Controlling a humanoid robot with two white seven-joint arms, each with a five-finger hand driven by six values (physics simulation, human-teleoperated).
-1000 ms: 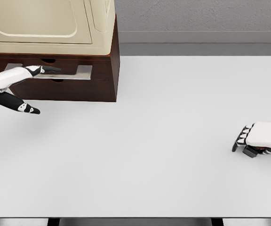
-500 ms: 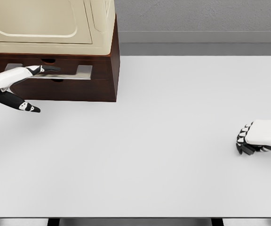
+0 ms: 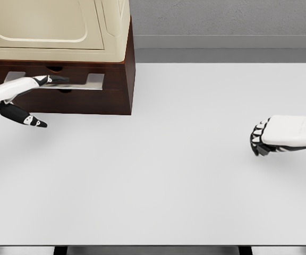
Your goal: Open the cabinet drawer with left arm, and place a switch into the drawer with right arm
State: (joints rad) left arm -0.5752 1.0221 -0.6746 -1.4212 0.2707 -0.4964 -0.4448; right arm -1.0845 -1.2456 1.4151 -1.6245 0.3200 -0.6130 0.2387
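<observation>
The dark wooden cabinet (image 3: pixel 105 95) stands at the back left of the white table (image 3: pixel 158 175). Its drawer (image 3: pixel 89 82) handle shows as a pale strip across the front, the drawer still shut. My left hand (image 3: pixel 51 101) is open at that front: the long fingers (image 3: pixel 49 79) lie along the drawer strip and the thumb (image 3: pixel 28 119) points out below it. Over the right side of the table my right hand (image 3: pixel 257 142) is curled into a fist. The switch is almost wholly hidden inside it, with only dark bits showing between the fingers.
A cream-coloured appliance (image 3: pixel 57 26) sits on top of the cabinet. A grey wall (image 3: pixel 222 21) runs behind the table. The table's front edge lies near the bottom of the view.
My right hand closed over the dark switch on the table, then moved left and slightly up with it. The left hand stayed at the drawer, shifting only a little.
</observation>
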